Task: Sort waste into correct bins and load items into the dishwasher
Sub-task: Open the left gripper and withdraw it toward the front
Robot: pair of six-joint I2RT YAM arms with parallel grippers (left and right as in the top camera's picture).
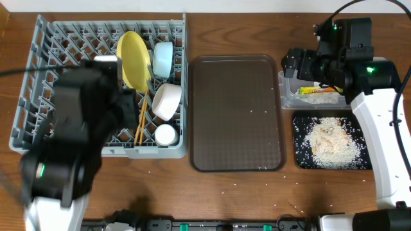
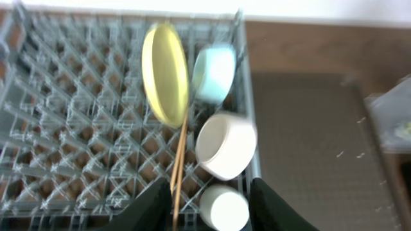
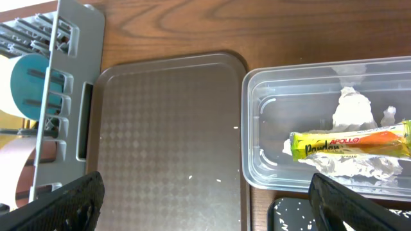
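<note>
Snagging risk: thin wooden chopsticks (image 2: 178, 160) sit in the rack, well clear of the parted, empty jaws of left gripper (image 2: 209, 192); a crooked reach could drag them.
Right gripper (image 3: 205, 205): spread wide, empty.

— What furniture is there?
— One wooden table (image 1: 250, 202), dark brown, its grain running left to right in the overhead view. It takes up almost the whole ground of every view.
— Any wall or window?
— Hard to tell. In the left wrist view a pale, bright strip (image 2: 321, 8) lies beyond the table's far edge, too blurred to name.
— And the light?
— Soft and even, from above. Shadows on the wood are faint, and the top has a dull sheen.
</note>
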